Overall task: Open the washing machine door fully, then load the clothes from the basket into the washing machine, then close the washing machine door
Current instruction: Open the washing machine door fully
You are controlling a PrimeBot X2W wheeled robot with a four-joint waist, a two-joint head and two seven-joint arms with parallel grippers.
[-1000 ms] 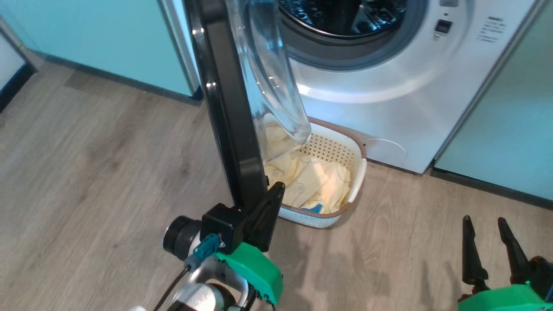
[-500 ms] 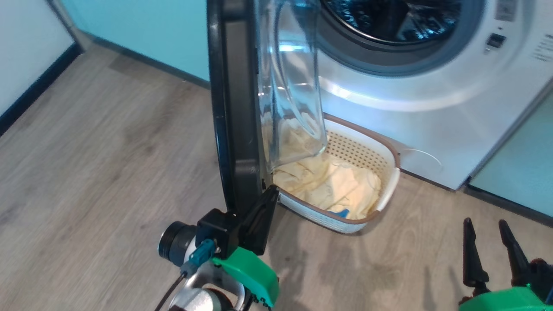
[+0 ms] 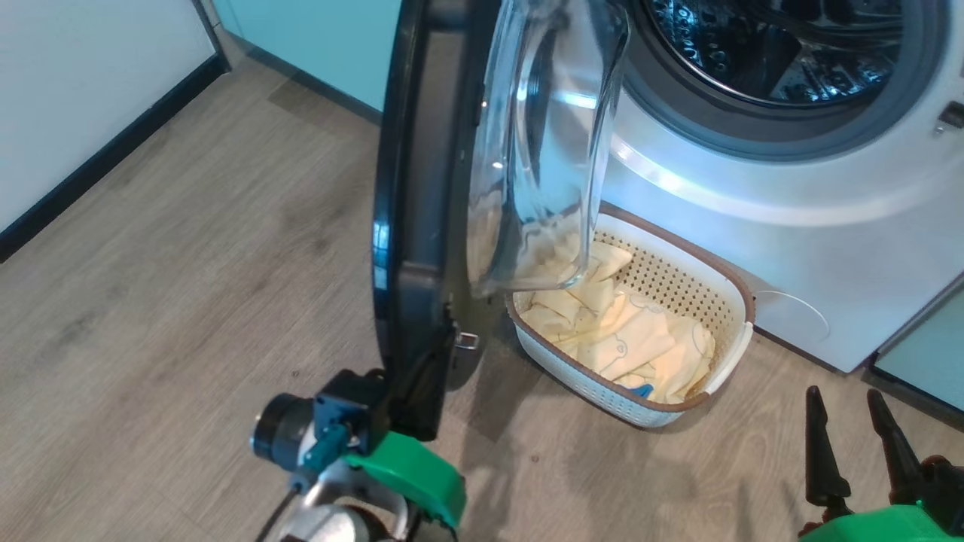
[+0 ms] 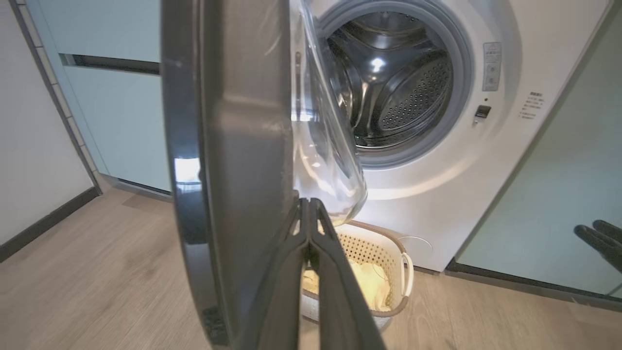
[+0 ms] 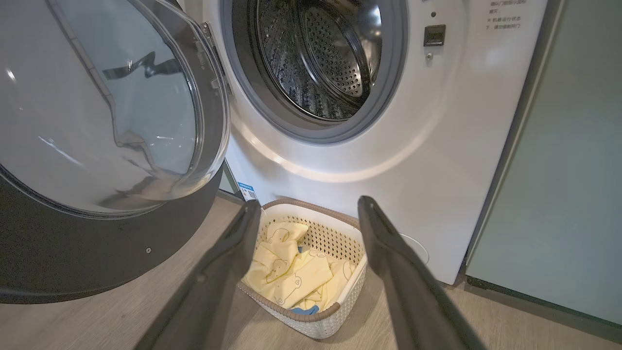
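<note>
The washing machine door is standing out from the washing machine, nearly edge-on to the head camera and not yet folded right back, I'd say. The left gripper is lying against the door's lower rim, at six o'clock on it. Its two fingers are pinched together with nothing between them.

That door is looking heavy and stiff, and its glossy black rim is likely slippery. The clear glass bowl is the fragile part, so the rim is the place to push, not the glass.

The basket is sitting on the wooden floor just in front of the washer, at three o'clock from the door's bottom in the head view. The clothes are heaped inside it. They are looking soft, light and limp; pinching a raised fold from above should lift them, though the light basket may slide.

The right gripper is hanging spread wide and holding nothing at five o'clock in the head view, well apart from the basket. In that view the bowl is covering the basket's left end, probably crowding any reach there. The drum mouth is gaping at one o'clock.
</note>
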